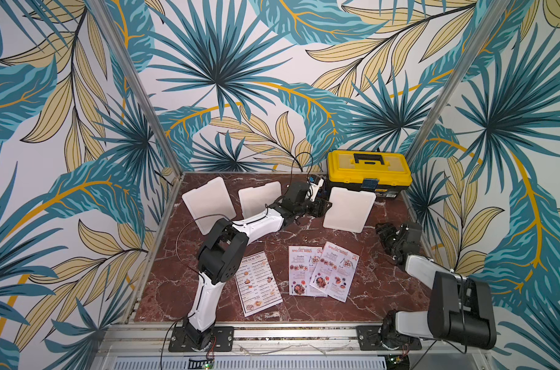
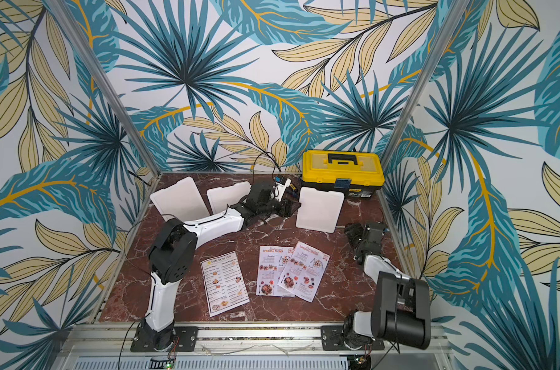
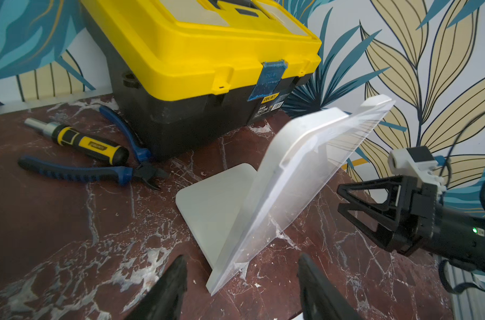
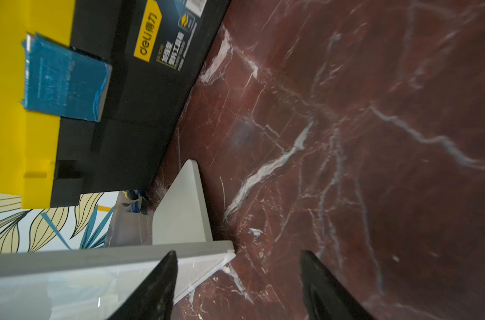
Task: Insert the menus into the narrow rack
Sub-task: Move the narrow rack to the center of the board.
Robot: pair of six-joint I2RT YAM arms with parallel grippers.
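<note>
Premises: a robotics test cell, dressed as a set. Bare aluminium posts [image 1: 137, 86] frame the enclosure. Flat wall panels [image 1: 221, 64] printed with a tropical-leaf pattern close three sides. The bench [image 1: 384, 288] carries a red marble finish. In both top views a slotted aluminium rail [image 1: 288, 333] runs along its front edge. Black plates [image 1: 224, 338] bolt the left arm [image 1: 259, 224] and right arm [image 1: 458, 307] to that rail. Props are mixed: a yellow toolbox [image 1: 368, 173], pliers [image 3: 77, 171], a screwdriver [image 3: 88, 144], a white menu [image 1: 259, 285] and two red-titled menus [image 1: 301, 272].
</note>
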